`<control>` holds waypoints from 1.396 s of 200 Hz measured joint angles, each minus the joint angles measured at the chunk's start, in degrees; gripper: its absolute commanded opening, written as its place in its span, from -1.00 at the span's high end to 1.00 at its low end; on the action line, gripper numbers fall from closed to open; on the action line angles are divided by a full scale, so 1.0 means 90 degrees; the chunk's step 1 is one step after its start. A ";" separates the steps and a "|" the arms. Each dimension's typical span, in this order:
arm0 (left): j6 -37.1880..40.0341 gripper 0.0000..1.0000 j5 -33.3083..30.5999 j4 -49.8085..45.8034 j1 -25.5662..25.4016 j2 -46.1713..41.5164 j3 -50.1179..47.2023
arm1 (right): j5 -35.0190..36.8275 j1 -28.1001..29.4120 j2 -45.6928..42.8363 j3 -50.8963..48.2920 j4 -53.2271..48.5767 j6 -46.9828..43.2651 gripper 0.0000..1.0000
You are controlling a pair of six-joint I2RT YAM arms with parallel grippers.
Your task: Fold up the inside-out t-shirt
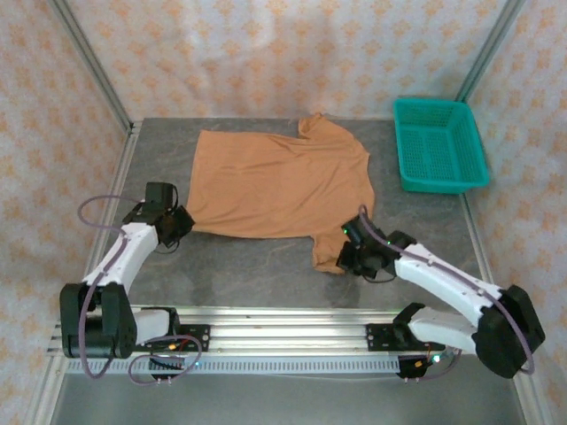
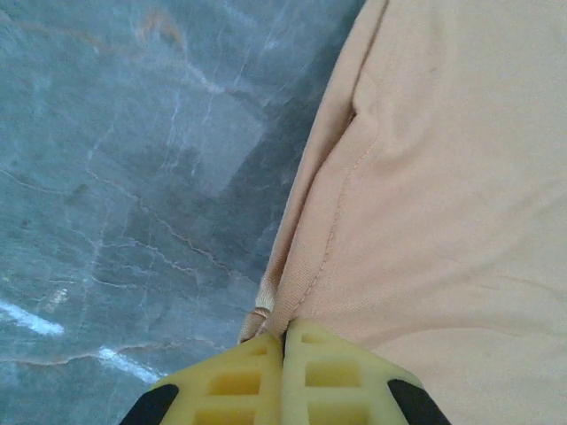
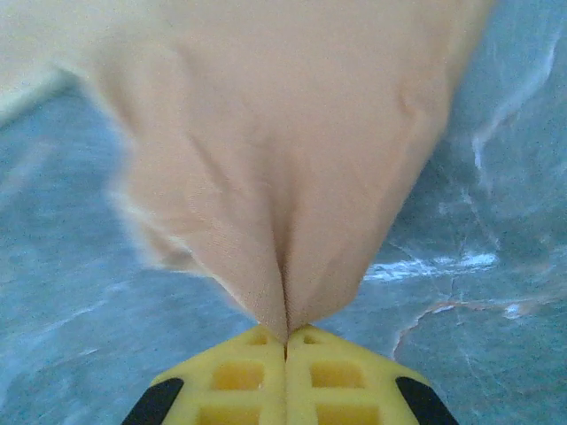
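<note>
On the grey table (image 1: 257, 266) | inside-out t-shirt (image 1: 279, 181) lies flat in the middle | left gripper (image 2: 283, 335) jaws pressed together, pinching the near hem corner | right gripper (image 3: 285, 338) jaws pressed together, pinching the near sleeve | risk: small pinches may slip if arms pull too hard, so the fold goes crooked

A robot lab booth: patterned walls (image 1: 266, 53), aluminium frame posts (image 1: 91, 62), grey marbled table (image 1: 257, 266).

Top external: high at near edge, facing far over whole table (image 1: 266, 266). Wrist cams: very close, angled down; each shares a t-shirt (image 1: 283, 181) edge with top.
</note>
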 measured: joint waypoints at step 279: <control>0.0357 1.00 -0.0367 -0.0612 0.0000 0.1370 0.1270 | 0.0454 -0.1824 0.2647 0.3536 -0.0617 -0.2232 1.00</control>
